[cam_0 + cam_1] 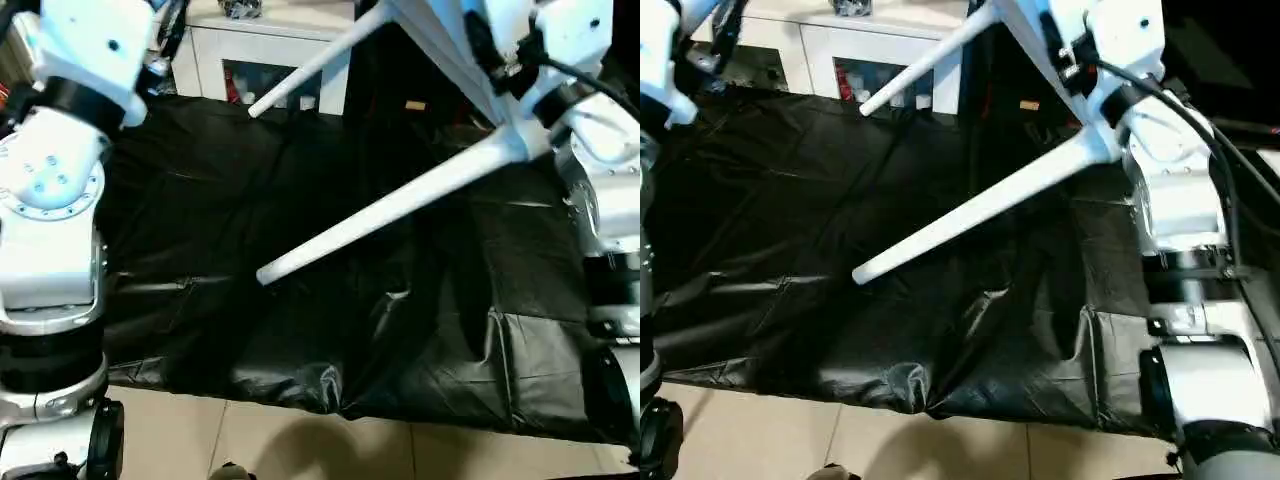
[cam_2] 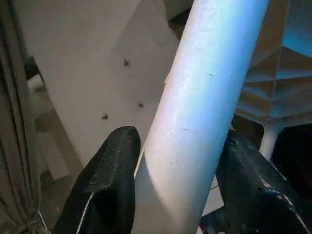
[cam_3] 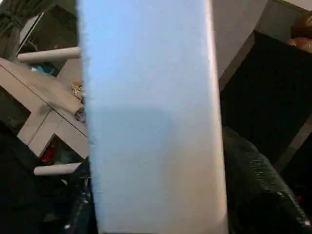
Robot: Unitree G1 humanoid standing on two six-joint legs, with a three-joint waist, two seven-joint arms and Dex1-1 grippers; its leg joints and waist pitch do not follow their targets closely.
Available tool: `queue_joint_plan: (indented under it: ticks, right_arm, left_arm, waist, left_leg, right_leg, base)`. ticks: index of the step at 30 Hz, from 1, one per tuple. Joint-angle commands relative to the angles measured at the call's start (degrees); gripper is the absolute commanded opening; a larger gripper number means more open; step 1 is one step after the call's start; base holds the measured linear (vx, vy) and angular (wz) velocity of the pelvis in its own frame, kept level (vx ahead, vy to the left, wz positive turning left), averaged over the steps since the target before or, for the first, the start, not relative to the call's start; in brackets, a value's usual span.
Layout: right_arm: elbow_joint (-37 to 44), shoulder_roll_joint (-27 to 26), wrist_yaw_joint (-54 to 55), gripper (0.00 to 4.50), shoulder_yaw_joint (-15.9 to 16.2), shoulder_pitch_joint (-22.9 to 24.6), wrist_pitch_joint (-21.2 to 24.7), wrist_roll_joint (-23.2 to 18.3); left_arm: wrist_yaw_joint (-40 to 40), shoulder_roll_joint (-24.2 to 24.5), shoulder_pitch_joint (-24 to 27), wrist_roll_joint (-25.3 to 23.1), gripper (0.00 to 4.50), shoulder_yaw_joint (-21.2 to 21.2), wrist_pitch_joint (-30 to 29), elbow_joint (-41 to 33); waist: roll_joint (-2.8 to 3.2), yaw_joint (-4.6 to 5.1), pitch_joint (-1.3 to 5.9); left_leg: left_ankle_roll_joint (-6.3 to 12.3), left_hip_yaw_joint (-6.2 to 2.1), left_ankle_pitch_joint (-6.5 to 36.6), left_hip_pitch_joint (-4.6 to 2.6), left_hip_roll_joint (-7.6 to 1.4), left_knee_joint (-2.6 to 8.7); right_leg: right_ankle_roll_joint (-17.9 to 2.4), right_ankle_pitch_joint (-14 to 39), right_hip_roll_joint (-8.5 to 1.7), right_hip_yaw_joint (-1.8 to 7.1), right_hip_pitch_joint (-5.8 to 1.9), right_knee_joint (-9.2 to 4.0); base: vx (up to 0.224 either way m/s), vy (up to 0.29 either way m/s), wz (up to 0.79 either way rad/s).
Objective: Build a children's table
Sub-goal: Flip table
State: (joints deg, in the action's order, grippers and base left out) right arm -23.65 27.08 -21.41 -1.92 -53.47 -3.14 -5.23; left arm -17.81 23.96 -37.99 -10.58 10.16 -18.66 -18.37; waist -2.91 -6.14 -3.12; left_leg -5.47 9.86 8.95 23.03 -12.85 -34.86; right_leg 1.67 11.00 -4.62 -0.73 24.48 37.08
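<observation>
I hold the children's table in the air above the work surface, tipped on edge. Its white tabletop (image 1: 440,45) slants across the upper right. One long white leg (image 1: 390,210) juts down and toward the left, and another leg (image 1: 310,65) farther back points the same way. In the left wrist view my left gripper (image 2: 178,139) is shut on a white leg (image 2: 204,97), one black finger (image 2: 109,180) on each side, with the ribbed underside (image 2: 273,92) behind. My right gripper (image 3: 156,180) is closed around a broad white part of the table (image 3: 151,97), near its corner (image 1: 515,135).
The large work table under black cloth (image 1: 250,200) spreads below the hanging legs, its front edge near the tiled floor (image 1: 300,440). A white glass-door cabinet (image 1: 270,50) stands behind it. My silver forearms (image 1: 50,200) frame both sides.
</observation>
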Motion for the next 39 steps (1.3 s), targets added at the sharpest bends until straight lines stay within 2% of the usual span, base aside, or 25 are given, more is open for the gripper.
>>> queue_joint_plan:
  ticks: [1, 2, 3, 5, 6, 7, 8, 9, 12, 15, 16, 17, 18, 20, 21, 26, 28, 30, 34, 35, 36, 37, 38, 39]
  right_arm:
    - [0.1, 0.1, -3.3, 3.02, -2.4, 0.6, -2.4, -3.5]
    - [0.9, -0.2, -4.3, 3.02, -2.6, 1.0, -2.5, -4.5]
    - [2.0, -0.8, -5.5, 3.27, -2.9, 1.7, -2.8, -6.0]
    - [2.6, -1.1, -5.9, 3.32, -3.1, 2.0, -3.2, -6.6]
    - [4.0, -2.1, -6.5, 3.4, -4.1, 2.6, -4.7, -8.8]
    - [4.6, -2.6, -6.5, 3.4, -4.7, 2.9, -5.6, -9.7]
    - [4.9, -2.8, -6.4, 3.63, -5.0, 3.0, -6.1, -10.1]
    - [5.3, -3.1, -6.6, 3.69, -5.3, 3.0, -6.3, -10.6]
    - [10.7, -5.0, -10.7, 3.71, -6.9, 4.2, -6.9, -17.0]
    - [12.7, -5.5, -12.7, 3.71, -6.3, 4.9, -5.5, -18.6]
    - [13.7, -5.9, -13.5, 3.71, -5.8, 5.4, -5.1, -18.9]
    - [13.9, -5.9, -13.6, 3.71, -5.8, 5.5, -5.1, -18.9]
    - [14.1, -6.0, -13.8, 3.71, -5.7, 5.6, -5.0, -19.0]
    - [14.5, -6.4, -14.1, 3.71, -5.4, 5.8, -4.9, -18.8]
    - [14.4, -6.4, -14.4, 3.71, -5.3, 5.9, -4.7, -18.5]
    - [14.6, -5.9, -15.7, 3.71, -4.6, 6.3, -4.2, -18.0]
    - [16.9, -6.0, -18.8, 3.71, -3.6, 7.6, -2.0, -19.9]
    - [18.0, -5.9, -20.2, 4.01, -3.0, 8.3, -0.9, -21.1]
    - [23.3, -4.3, -25.3, 4.26, 0.8, 12.3, 5.3, -24.4]
    - [23.9, -3.8, -26.1, 4.47, 1.9, 13.4, 6.6, -24.3]
    - [23.9, -3.8, -26.1, 4.47, 1.9, 13.4, 6.6, -24.3]
    - [24.3, -2.2, -26.3, 4.5, 5.2, 16.4, 11.1, -21.8]
    - [24.3, -2.1, -26.2, 4.5, 5.4, 16.6, 11.5, -21.6]
    - [24.1, -1.0, -25.2, 4.5, 8.2, 19.2, 16.8, -19.0]
  left_arm:
    - [4.4, -1.7, 1.6, 2.7, 2.24, 4.9, -4.8, 2.9]
    - [4.5, -1.8, 1.6, 2.6, 2.24, 4.8, -4.9, 2.9]
    - [4.5, -1.9, 1.6, 2.5, 2.24, 4.5, -5.0, 2.9]
    - [4.5, -1.9, 1.6, 2.4, 2.24, 4.3, -5.1, 3.0]
    - [4.5, -2.0, 1.5, 2.3, 2.24, 4.0, -5.2, 3.2]
    - [4.5, -2.1, 1.4, 2.2, 2.24, 3.9, -5.3, 3.4]
    - [4.5, -2.1, 1.4, 2.2, 2.24, 3.8, -5.3, 3.4]
    - [4.5, -2.1, 1.4, 2.2, 2.24, 3.8, -5.3, 3.5]
    - [4.4, -2.2, 1.3, 2.3, 2.24, 3.6, -5.7, 3.9]
    - [4.3, -2.3, 1.4, 2.3, 2.24, 3.4, -5.9, 3.9]
    - [4.4, -2.4, 1.4, 2.3, 2.24, 3.4, -6.1, 3.9]
    - [4.4, -2.4, 1.4, 2.3, 2.24, 3.3, -6.2, 3.9]
    - [4.4, -2.4, 1.5, 2.2, 2.24, 3.3, -6.2, 4.0]
    - [4.5, -2.6, 1.6, 2.2, 2.24, 3.2, -6.6, 3.9]
    - [4.7, -2.7, 1.6, 2.1, 2.24, 3.1, -6.9, 3.7]
    - [4.9, -2.6, 1.8, 2.0, 2.2, 3.1, -7.5, 3.2]
    - [4.8, -2.6, 1.9, 1.8, 2.16, 3.4, -7.8, 3.1]
    - [4.8, -2.6, 2.0, 1.9, 2.13, 3.4, -7.9, 3.0]
    - [5.2, -2.4, 2.3, 1.9, 2.06, 3.0, -8.4, 2.7]
    - [5.2, -2.4, 2.3, 2.0, 2.04, 3.0, -8.5, 2.6]
    - [5.2, -2.4, 2.3, 2.0, 2.04, 3.0, -8.5, 2.6]
    - [5.1, -2.2, 2.4, 2.0, 2.02, 2.8, -8.4, 2.5]
    - [5.1, -2.2, 2.4, 1.9, 2.01, 2.7, -8.4, 2.5]
    - [5.0, -2.1, 2.4, 1.9, 2.01, 2.5, -8.3, 2.4]
  waist:
    - [-0.65, 0.22, 4.08]
    - [-0.7, 0.21, 4.08]
    - [-0.51, 0.18, 4.14]
    - [-0.58, 0.17, 4.18]
    - [-0.35, 0.12, 4.24]
    - [-0.47, 0.14, 4.28]
    - [-0.52, 0.12, 4.31]
    - [-0.3, 0.15, 4.36]
    - [-0.42, 0.26, 4.37]
    - [-0.41, 0.3, 4.44]
    - [-0.2, 0.38, 4.41]
    - [-0.25, 0.54, 4.48]
    - [-0.65, 0.71, 4.36]
    - [-0.18, 0.65, 4.1]
    - [0.07, 0.71, 4.13]
    - [-0.05, 0.95, 4.09]
    - [-0.02, 0.88, 3.98]
    - [0.03, 0.83, 3.94]
    - [-0.08, 0.66, 3.97]
    - [-0.12, 0.66, 3.94]
    - [-0.12, 0.66, 3.94]
    - [-0.29, 0.65, 3.93]
    - [-0.18, 0.34, 3.9]
    - [-0.13, 0.48, 3.83]
  left_leg:
    - [-0.85, 1.06, 11.6, -1.12, 0.92, 3.32]
    - [-0.81, 1.08, 11.6, -1.1, 0.93, 3.33]
    - [-0.79, 1.04, 11.4, -1.07, 0.96, 3.3]
    - [-0.72, 1.05, 11.0, -1.0, 1.0, 3.28]
    - [-0.66, 1.0, 10.4, -1.01, 1.0, 3.28]
    - [-0.54, 1.03, 10.1, -1.03, 0.98, 3.25]
    - [-0.46, 1.05, 10.1, -1.03, 0.97, 3.26]
    - [-0.45, 1.03, 9.6, -0.99, 1.04, 3.21]
    - [-0.17, 1.03, 9.3, -0.96, 1.0, 3.26]
    - [0.13, 1.03, 8.5, -1.02, 0.98, 3.21]
    - [-0.09, 1.03, 8.3, -0.97, 1.04, 3.2]
    - [0.82, 1.13, 10.2, -1.05, 1.04, 3.15]
    - [1.37, 0.91, 10.7, -0.77, 1.06, 3.28]
    - [1.28, 0.89, 10.4, -0.85, 0.97, 3.47]
    - [0.65, 0.87, 10.8, -1.0, 0.85, 3.49]
    - [-0.96, 0.66, 15.5, -1.37, 0.83, 3.76]
    - [-0.96, 0.61, 16.8, -1.39, 0.79, 3.86]
    - [-0.97, 0.47, 18.0, -1.47, 0.71, 3.99]
    - [-1.1, 0.27, 18.4, -1.41, 0.64, 4.19]
    - [-1.15, 0.27, 18.3, -1.32, 0.68, 4.24]
    - [-1.15, 0.27, 18.3, -1.32, 0.68, 4.24]
    - [-1.31, 0.24, 17.5, -1.17, 0.74, 4.23]
    - [-1.4, 0.25, 17.5, -1.36, 0.67, 4.26]
    - [-1.71, 0.22, 17.5, -1.19, 0.71, 4.31]
  right_leg:
    - [-7.2, 8.4, -0.71, 0.49, -2.52, -4.08]
    - [-7.2, 8.3, -0.69, 0.48, -2.53, -4.09]
    - [-7.3, 7.8, -0.7, 0.49, -2.58, -4.02]
    - [-7.4, 7.0, -0.68, 0.5, -2.65, -4.0]
    - [-7.6, 6.0, -0.68, 0.52, -2.72, -3.82]
    - [-7.8, 5.1, -0.67, 0.51, -2.75, -3.81]
    - [-7.8, 4.9, -0.69, 0.51, -2.78, -3.81]
    - [-8.1, 4.3, -0.62, 0.49, -2.85, -3.69]
    - [-8.3, 3.6, -0.61, 0.5, -3.01, -3.67]
    - [-8.6, 2.4, -0.57, 0.45, -3.01, -3.59]
    - [-8.8, 2.1, -0.53, 0.48, -3.08, -3.6]
    - [-8.8, 2.0, -0.47, 0.5, -3.15, -3.61]
    - [-8.1, 4.2, -0.68, 0.43, -3.33, -3.79]
    - [-8.0, 7.2, -0.87, 0.49, -2.99, -4.1]
    - [-8.1, 8.3, -0.82, 0.51, -2.75, -4.27]
    - [-7.1, 13.3, -0.7, 0.35, -2.24, -4.77]
    - [-6.9, 14.1, -0.68, 0.39, -2.04, -4.95]
    - [-6.6, 14.6, -0.7, 0.38, -1.98, -5.03]
    - [-6.3, 14.7, -0.8, 0.38, -2.08, -5.12]
    - [-6.4, 14.9, -0.84, 0.38, -2.09, -5.19]
    - [-6.4, 14.9, -0.84, 0.38, -2.09, -5.19]
    - [-6.4, 15.0, -0.87, 0.38, -2.19, -5.21]
    - [-6.3, 15.1, -0.88, 0.39, -2.15, -5.31]
    - [-6.4, 15.3, -0.91, 0.45, -2.13, -5.29]
  base:
    - [0.0, 0.0, 0.0]
    - [0.0, 0.0, 0.0]
    - [0.0, 0.0, 0.0]
    - [0.0, 0.0, 0.0]
    - [0.0, 0.0, 0.0]
    - [0.0, 0.0, 0.0]
    - [0.0, 0.0, 0.0]
    - [0.0, 0.0, 0.0]
    - [0.0, 0.0, 0.0]
    - [0.0, 0.0, 0.0]
    - [0.0, 0.0, 0.0]
    - [0.0, 0.0, 0.0]
    - [0.0, 0.0, 0.0]
    - [0.0, 0.0, 0.0]
    - [0.0, 0.0, 0.0]
    - [0.0, 0.0, 0.0]
    - [0.0, 0.0, 0.0]
    - [0.0, 0.0, 0.0]
    - [0.0, 0.0, 0.0]
    - [0.0, 0.0, 0.0]
    - [0.0, 0.0, 0.0]
    - [0.0, 0.0, 0.0]
    - [0.0, 0.0, 0.0]
    - [0.0, 0.0, 0.0]
